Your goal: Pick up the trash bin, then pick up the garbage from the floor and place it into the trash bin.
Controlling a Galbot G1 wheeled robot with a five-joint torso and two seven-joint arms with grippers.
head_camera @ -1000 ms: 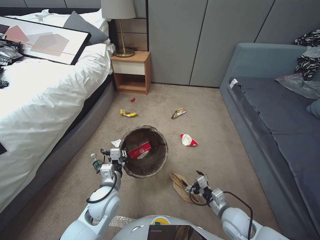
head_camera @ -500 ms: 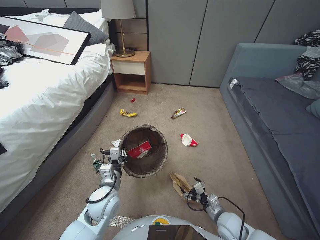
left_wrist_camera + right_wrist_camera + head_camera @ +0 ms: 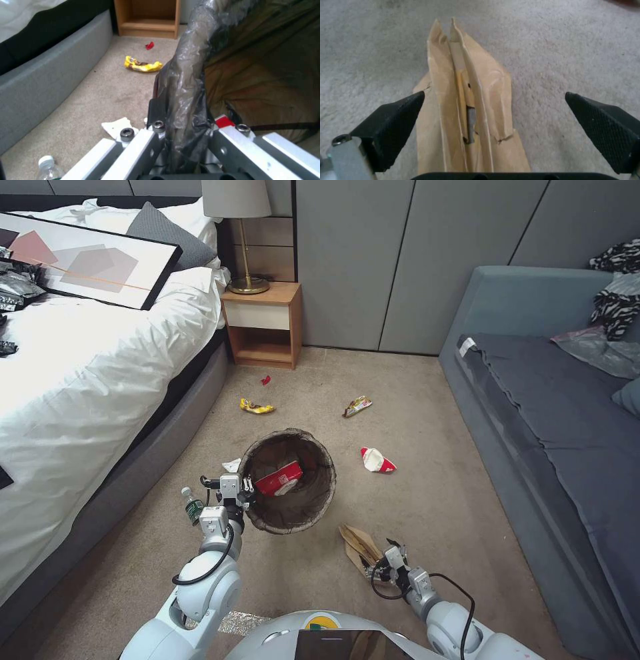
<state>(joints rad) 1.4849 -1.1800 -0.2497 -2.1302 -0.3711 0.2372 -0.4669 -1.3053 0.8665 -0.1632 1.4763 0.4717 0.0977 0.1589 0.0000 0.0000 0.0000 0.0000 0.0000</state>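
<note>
The trash bin (image 3: 313,507), lined with a dark bag, is in the middle of the carpet with a red-and-white cup (image 3: 280,480) inside. My left gripper (image 3: 235,491) is shut on its near-left rim; the bag-wrapped rim (image 3: 183,95) runs between the left gripper (image 3: 181,130) fingers. My right gripper (image 3: 385,561) is low over the tan paper bag (image 3: 357,545), open. In the right wrist view the paper bag (image 3: 470,105) lies between the black pads (image 3: 391,127) of the right gripper (image 3: 494,96), apart from both.
Loose on the floor are a crushed red-white cup (image 3: 377,461), a yellow wrapper (image 3: 257,407), a colourful wrapper (image 3: 357,405), a red scrap (image 3: 266,379), a tissue (image 3: 232,465) and a bottle (image 3: 193,505). A bed (image 3: 100,380) bounds the left, a sofa (image 3: 553,427) the right, a nightstand (image 3: 263,323) the back.
My right gripper has come straight down, onto the near end of the paper bag. The left arm and the bin have stayed put.
</note>
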